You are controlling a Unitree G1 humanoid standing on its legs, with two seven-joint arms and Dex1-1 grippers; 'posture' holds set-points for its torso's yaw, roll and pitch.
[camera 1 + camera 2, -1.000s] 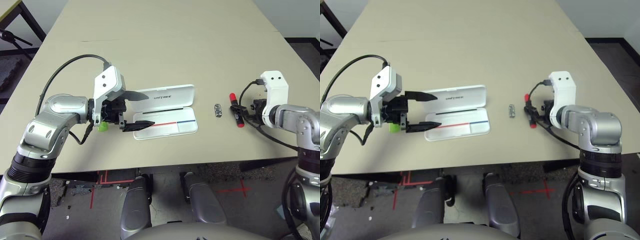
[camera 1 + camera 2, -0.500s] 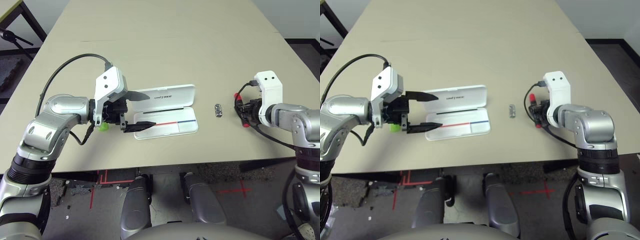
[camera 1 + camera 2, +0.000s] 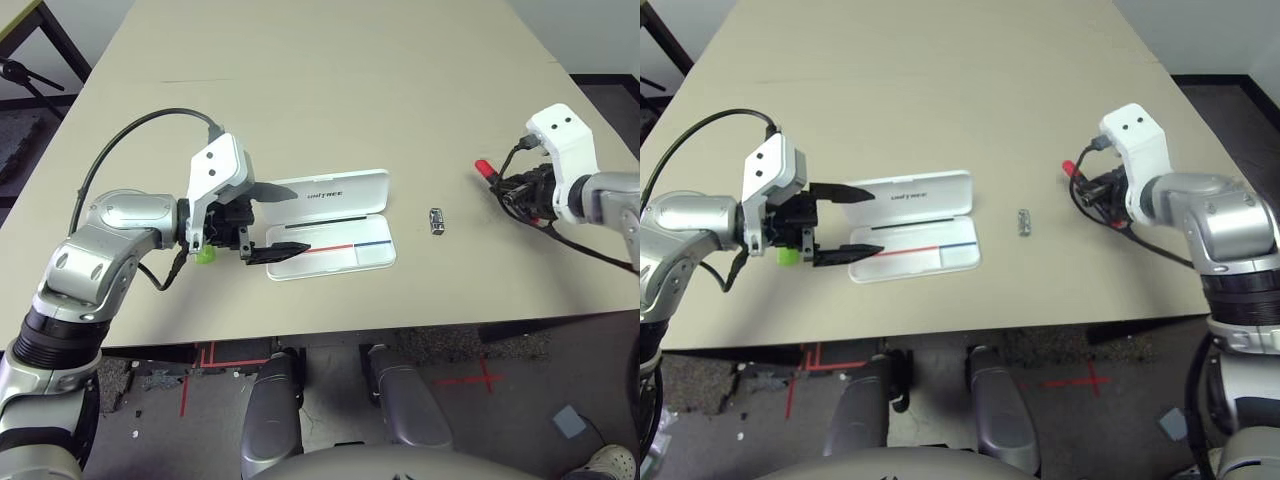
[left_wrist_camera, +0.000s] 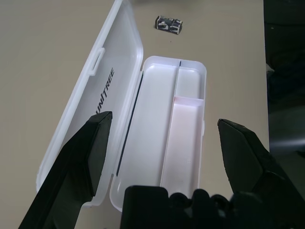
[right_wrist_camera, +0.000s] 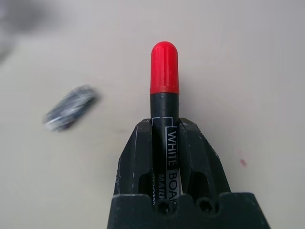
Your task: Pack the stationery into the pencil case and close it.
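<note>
The white pencil case [image 3: 345,190] lies open at the table's middle, its "UNITREE" lid folded back and its striped tray [image 4: 188,78] empty. My left gripper [image 3: 300,218] hovers open at the case's left end, one finger over the lid and one over the tray. A bright-green piece [image 3: 205,254] lies on the table just behind that gripper. Right of the case sits the small silver-black metal piece [image 3: 436,220]. Further right, my right gripper [image 5: 164,138] is shut on the red marker [image 5: 164,67] and holds it above the table, red cap [image 3: 484,168] pointing to the back left.
The beige table [image 3: 330,90] stretches wide behind the case. Its front edge [image 3: 330,335] runs close below the case. Black stands [image 3: 30,75] are on the floor past the table's left side.
My right gripper has shut on the red marker, lifted it off the table and carried it back and to the right. The left arm, case, green piece and metal piece have stayed put.
</note>
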